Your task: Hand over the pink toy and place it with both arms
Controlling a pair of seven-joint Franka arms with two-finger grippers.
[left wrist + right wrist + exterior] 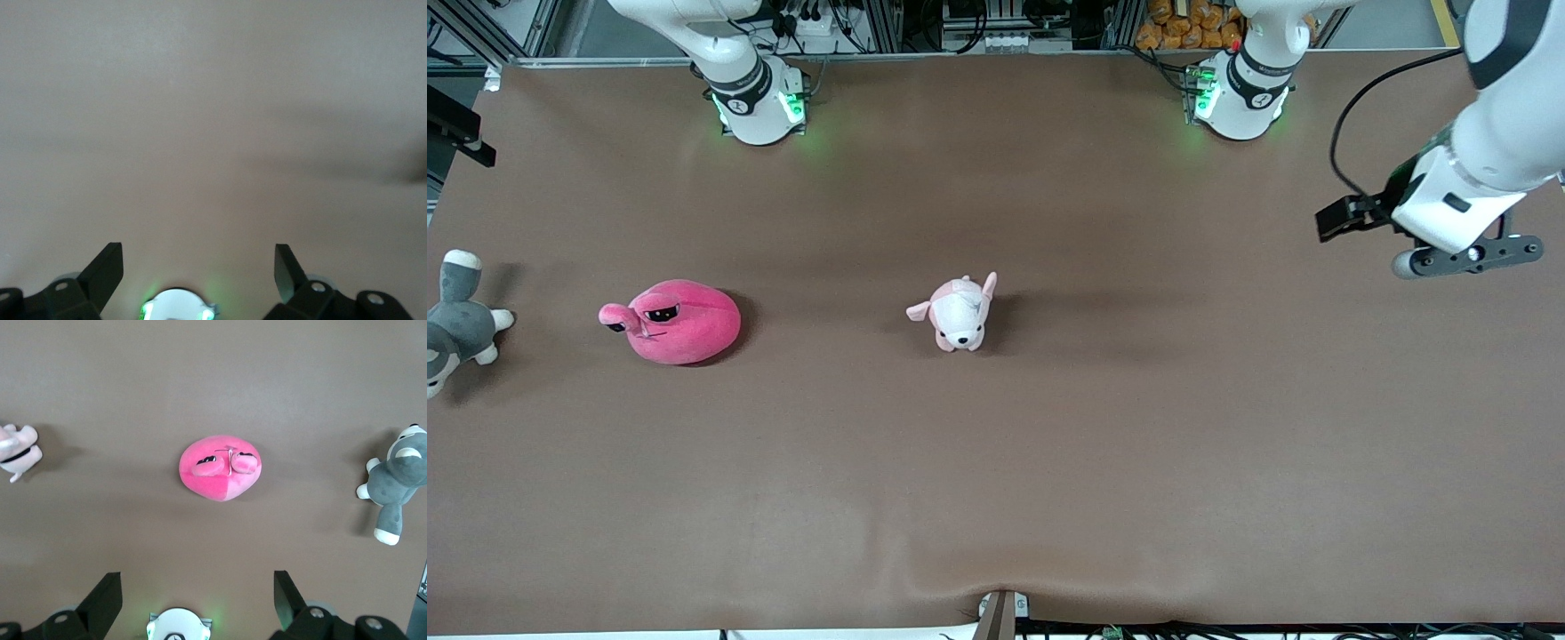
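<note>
The pink toy (685, 322) is a round hot-pink plush with sleepy black eyes and a stubby snout. It lies on the brown table toward the right arm's end. In the right wrist view the pink toy (220, 468) lies well below my right gripper (197, 583), which is open, empty and high above the table. The right gripper itself shows at the left edge of the front view. My left gripper (1341, 222) hangs over the left arm's end of the table. In its wrist view the left gripper (199, 257) is open and empty, with only bare table under it.
A small pale pink-and-white puppy plush (959, 313) stands at mid-table and shows at the edge of the right wrist view (17, 450). A grey-and-white dog plush (458, 324) lies at the table's edge at the right arm's end, also in the right wrist view (393, 480).
</note>
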